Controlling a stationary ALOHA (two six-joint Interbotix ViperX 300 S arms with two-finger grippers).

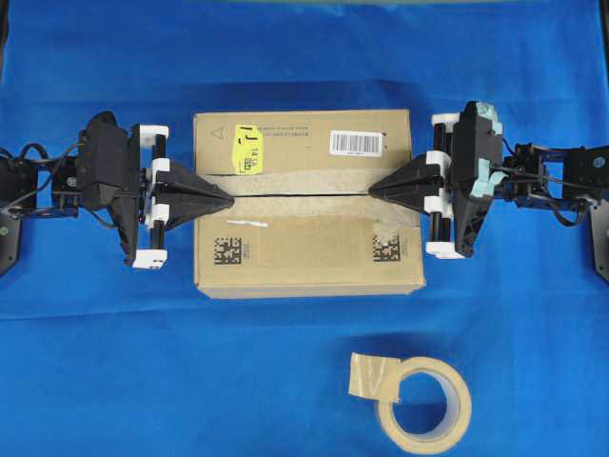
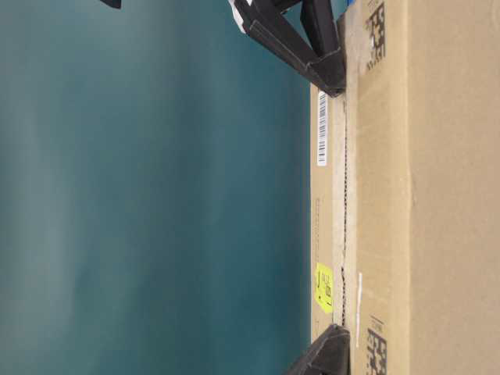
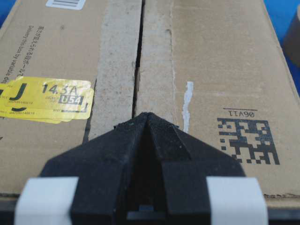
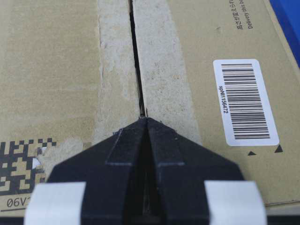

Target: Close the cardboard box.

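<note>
Both arms reach inward, left pincer (image 1: 228,201) and right pincer (image 1: 373,188) pinched together, empty, tips on the cardboard box (image 1: 306,248) seam.

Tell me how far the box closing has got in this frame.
Done: the cardboard box has its top flaps folded flat, meeting at a narrow seam. In hand: the left gripper and right gripper, both shut, rest at the seam's ends. Left: apparently only withdrawing; the tape roll lies unused.

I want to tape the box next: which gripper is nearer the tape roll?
Right. The right gripper sits above the tape roll at the cardboard box seam; the left gripper is farther across.
</note>
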